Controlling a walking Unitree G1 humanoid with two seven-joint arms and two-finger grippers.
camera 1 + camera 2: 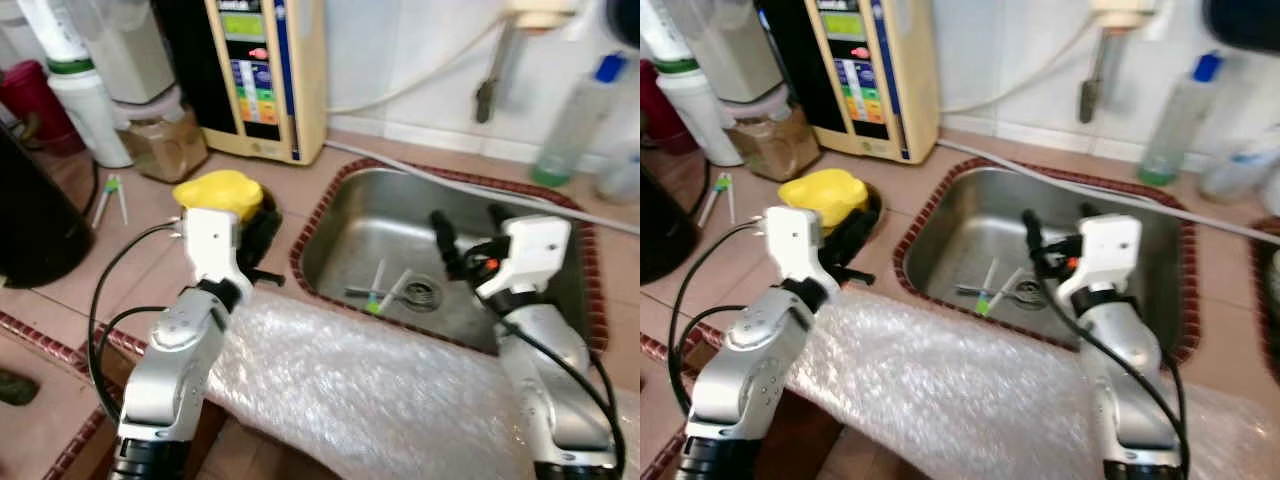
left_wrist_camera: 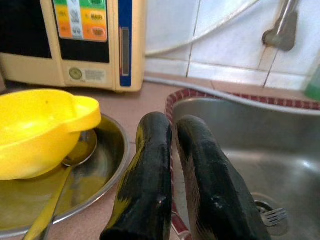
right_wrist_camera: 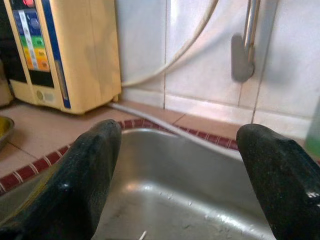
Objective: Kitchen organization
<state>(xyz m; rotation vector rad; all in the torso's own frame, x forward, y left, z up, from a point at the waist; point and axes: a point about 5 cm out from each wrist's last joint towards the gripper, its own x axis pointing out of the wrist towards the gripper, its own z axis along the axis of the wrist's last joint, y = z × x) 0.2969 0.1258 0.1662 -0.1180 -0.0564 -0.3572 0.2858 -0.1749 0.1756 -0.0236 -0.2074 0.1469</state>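
Observation:
A yellow bowl (image 1: 218, 192) sits upright on a steel plate (image 2: 107, 165), with a spoon (image 2: 55, 200) under its rim. My left gripper (image 1: 262, 235) hovers just right of the plate, between it and the sink, and is shut on nothing (image 2: 171, 125). The steel sink (image 1: 365, 215) holds a few utensils with green and white handles (image 1: 380, 295) beside the drain (image 1: 422, 293). A fork tip (image 2: 272, 216) lies at the drain. My right gripper (image 1: 470, 230) hangs over the sink's right half, open and empty (image 3: 180, 135).
Bubble wrap (image 1: 340, 380) covers the counter's front edge. At the back stand a cream water appliance (image 1: 265, 70), a jar (image 1: 165, 140) and a white bottle (image 1: 85, 100). A clear bottle (image 1: 575, 120) stands at the back right. A hose (image 1: 480, 185) runs behind the sink.

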